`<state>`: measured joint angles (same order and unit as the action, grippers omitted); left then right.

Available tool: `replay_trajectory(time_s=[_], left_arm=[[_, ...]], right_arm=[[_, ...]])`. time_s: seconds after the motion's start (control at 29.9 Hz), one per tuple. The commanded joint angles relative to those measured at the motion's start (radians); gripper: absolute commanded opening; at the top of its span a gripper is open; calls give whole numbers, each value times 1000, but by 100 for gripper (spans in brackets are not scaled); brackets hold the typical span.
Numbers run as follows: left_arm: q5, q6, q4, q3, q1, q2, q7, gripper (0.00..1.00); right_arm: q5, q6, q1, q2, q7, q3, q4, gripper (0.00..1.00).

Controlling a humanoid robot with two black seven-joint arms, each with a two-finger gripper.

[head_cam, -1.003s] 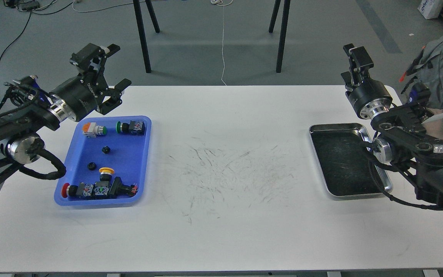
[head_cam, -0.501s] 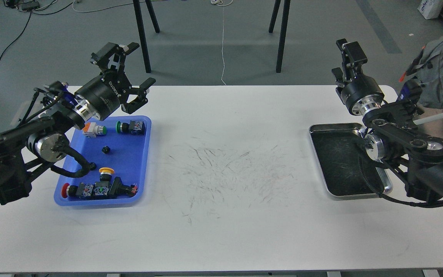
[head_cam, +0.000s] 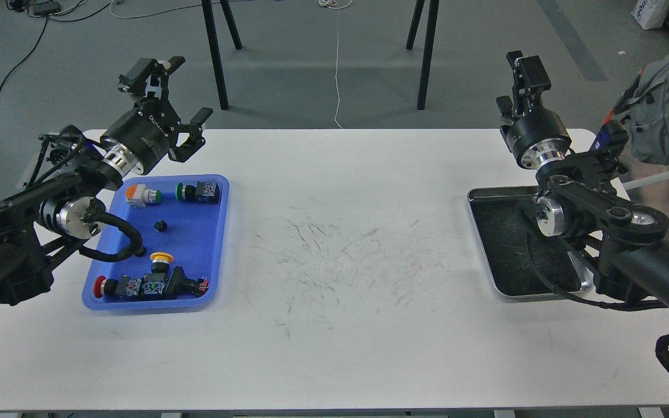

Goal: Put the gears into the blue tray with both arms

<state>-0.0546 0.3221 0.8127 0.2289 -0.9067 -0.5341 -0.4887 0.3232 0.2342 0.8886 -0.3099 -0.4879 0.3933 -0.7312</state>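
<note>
While both arms are being held raised above the bench (head_cam: 334,325), the task is being judged as essentially finished — nothing is being carried. The left claw (head_cam: 176,87) is being held wide, fingers clearly spread, up beyond the far edge of the blue tray (head_cam: 218,244) and empty. The right claw (head_cam: 519,81) is being presented end-on and dark, past the far side of the silver tray (head_cam: 500,194) — it is spread open, and nothing is being seen in it.

One gear (head_cam: 161,225) is being seen lying in the blue tray's middle, apart from the other parts. The second gear is not being made out; the left arm's cable loop (head_cam: 128,247) is being laid across the spot where it could be, so it is being assumed hidden, not missing.

Also being held in the blue tray: a green-capped switch (head_cam: 198,191) and an orange-and-white one (head_cam: 141,195) along the far side, a yellow-capped switch (head_cam: 161,260) nearer, and a red-capped switch (head_cam: 137,287) in the cluster at the near rim. The silver tray is being shown with only its dark scratched floor.

Next move, as judged: arms being retracted to rest, second gear being confirmed once the cable is cleared.
</note>
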Motion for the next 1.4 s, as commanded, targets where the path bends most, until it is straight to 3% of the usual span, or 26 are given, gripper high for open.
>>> replay_trajectory(time_s=[0.0, 0.27, 0.37, 0.43, 0.6, 0.77, 1.04, 1.37], left_arm=[[-94, -2, -3, 3, -9, 0, 0, 100], [-120, -11, -12, -2, -26, 12, 7, 100], [-122, -29, -76, -23, -43, 58, 117, 100], [-119, -23, -89, -33, -54, 68, 147, 100], [-116, -25, -135, -37, -69, 68, 150, 100], [-103, -18, -156, -40, -75, 75, 140, 100], [-103, -20, -155, -37, -69, 77, 79, 100], [-105, -29, -158, -36, -70, 77, 74, 100]], right_arm=[[-3, -32, 0, 0, 29, 33, 0, 98], [-9, -124, -5, 2, 101, 116, -2, 98], [-15, -167, -3, 2, 133, 114, -1, 98], [-16, -184, 0, 2, 158, 116, 6, 98], [-97, -188, 4, 17, 183, 116, 10, 98], [-214, -187, 16, 28, 284, 114, 16, 99], [-231, -173, 20, 37, 301, 159, 16, 99], [-230, -167, 10, 49, 290, 196, 16, 99]])
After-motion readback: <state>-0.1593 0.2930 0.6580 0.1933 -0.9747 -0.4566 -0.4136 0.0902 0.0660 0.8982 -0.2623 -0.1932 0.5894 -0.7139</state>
